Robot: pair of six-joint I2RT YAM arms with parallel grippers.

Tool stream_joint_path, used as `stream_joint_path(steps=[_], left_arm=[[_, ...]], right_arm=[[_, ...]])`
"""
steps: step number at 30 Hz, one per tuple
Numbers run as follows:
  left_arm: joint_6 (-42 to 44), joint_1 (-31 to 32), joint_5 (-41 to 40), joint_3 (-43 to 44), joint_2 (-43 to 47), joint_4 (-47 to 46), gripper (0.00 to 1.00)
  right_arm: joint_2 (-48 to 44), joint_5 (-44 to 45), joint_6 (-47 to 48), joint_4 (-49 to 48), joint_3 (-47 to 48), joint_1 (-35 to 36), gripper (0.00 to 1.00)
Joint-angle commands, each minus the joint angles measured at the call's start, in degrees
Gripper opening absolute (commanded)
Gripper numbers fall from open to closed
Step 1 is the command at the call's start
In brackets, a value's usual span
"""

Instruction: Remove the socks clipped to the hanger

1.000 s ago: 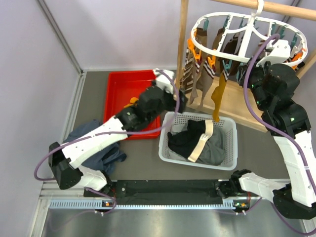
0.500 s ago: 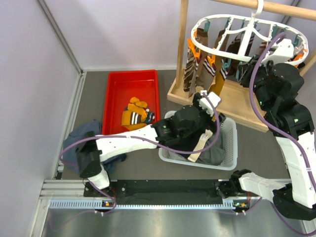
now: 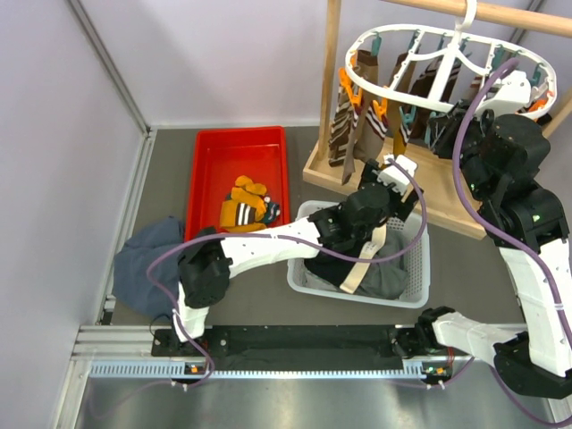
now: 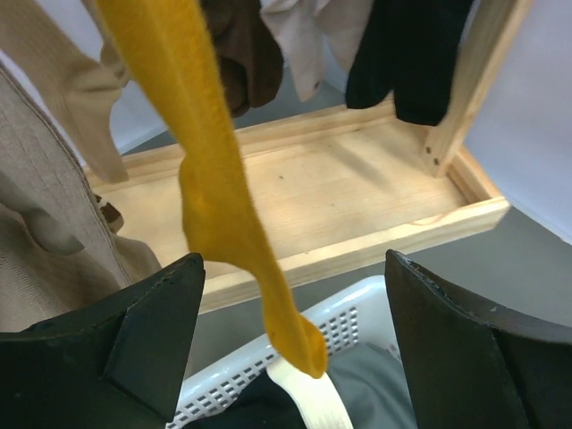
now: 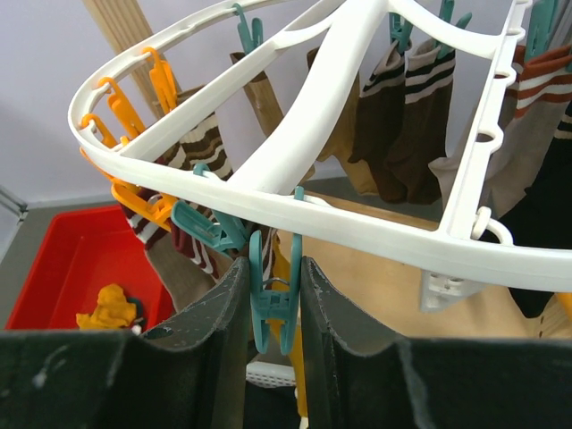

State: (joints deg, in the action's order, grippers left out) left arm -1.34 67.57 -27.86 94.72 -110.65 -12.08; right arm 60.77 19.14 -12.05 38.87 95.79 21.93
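The white hanger (image 3: 394,90) hangs from the wooden rack with several socks (image 3: 344,134) clipped round its rim (image 5: 357,228). A mustard sock (image 4: 214,179) dangles from a teal clip (image 5: 273,299). My right gripper (image 5: 273,268) is shut on another teal clip, one finger pressing each side. My left gripper (image 3: 393,174) is just above the basket's far rim, under the hanger. Its jaws stand open in the left wrist view, and the mustard sock's toe (image 4: 295,335) hangs between them, touching neither finger (image 4: 293,268).
A red tray (image 3: 210,152) at the back left holds a few loose socks (image 3: 243,207). A white basket (image 3: 304,268) holds dark clothes with a beige band. A blue-grey garment (image 3: 143,259) lies at the left. The rack's wooden base (image 4: 313,197) is behind the basket.
My left arm has swung right from over the red tray, across the basket, to under the hanger, its jaws narrowing slightly. The right arm has stayed at the clip.
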Motion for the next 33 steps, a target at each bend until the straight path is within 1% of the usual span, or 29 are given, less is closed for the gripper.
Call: stream_joint_path(steps=[1,3,4,6,7,9,10,11,12,15,17,19,20,23,26,28,29,33], left_arm=[[0.11,-1.30,-2.91,3.28,-1.67,-4.71,0.84],[0.03,-1.65,-2.29,3.11,-2.02,-4.89,0.77],[0.03,-1.83,-2.03,2.84,-2.03,-5.23,0.69],[0.20,-1.92,-1.85,2.67,-2.11,-5.41,0.60],[0.38,-1.92,-1.59,2.40,-2.11,-5.68,0.44],[0.29,-1.92,-1.32,2.05,-2.03,-5.50,0.27],[0.20,-1.92,-1.15,1.62,-1.50,-5.15,0.13],[-0.06,-1.92,-0.80,1.35,-1.15,-4.37,0.03],[-0.76,-1.83,-0.80,0.13,0.07,-4.19,0.00],[-2.08,-1.83,-0.01,-4.34,3.67,-6.29,0.00],[-2.61,-1.74,0.69,-6.38,5.52,-7.26,0.00],[-3.05,-1.65,0.87,-8.23,7.72,-7.79,0.00],[-3.14,-1.57,0.79,-8.67,8.34,-7.70,0.00],[-3.23,-1.21,1.23,-9.73,10.01,-7.44,0.00],[-2.35,-0.51,1.58,-10.17,10.98,-7.26,0.00],[-2.17,0.19,1.66,-10.25,11.77,-7.09,0.00],[-2.00,0.28,1.75,-10.34,11.95,-7.08,0.00],[-1.03,1.86,1.32,-10.34,12.30,-7.26,0.00]], right_arm=[[-1.62,-2.35,-1.13,0.85,2.39,-0.22,0.00],[-1.62,-2.44,-1.30,0.59,2.30,-0.31,0.00],[-1.62,-2.35,-1.39,0.68,2.30,-0.31,0.00],[-1.62,-2.35,-1.39,0.68,2.30,-0.22,0.00],[-1.62,-2.44,-1.48,0.68,2.21,-0.31,0.00],[-1.62,-2.61,-1.66,0.68,2.04,-0.22,0.00],[-1.71,-2.53,-1.74,0.94,1.95,-0.31,0.00],[-1.80,-2.35,-1.66,1.12,2.03,-0.31,0.00],[-1.71,-1.83,-1.74,1.38,2.03,-0.23,0.00],[-1.80,-0.59,-1.74,2.78,2.65,-0.31,0.00],[-1.97,-0.59,-1.66,3.66,3.09,-0.31,0.03],[-2.59,-0.68,-1.74,4.10,3.44,-0.31,0.11],[-2.68,-0.85,-1.74,4.98,3.79,-0.23,0.22],[-2.59,-1.11,-1.57,7.00,6.16,-0.23,0.33],[-2.50,-3.83,-1.22,9.46,9.32,-0.31,0.39],[-2.24,-5.59,-1.31,10.69,11.96,-0.31,0.42],[-2.15,-8.04,-1.13,11.13,12.84,-0.23,0.45],[2.32,-12.80,-0.96,15.35,20.82,-0.31,0.51]])
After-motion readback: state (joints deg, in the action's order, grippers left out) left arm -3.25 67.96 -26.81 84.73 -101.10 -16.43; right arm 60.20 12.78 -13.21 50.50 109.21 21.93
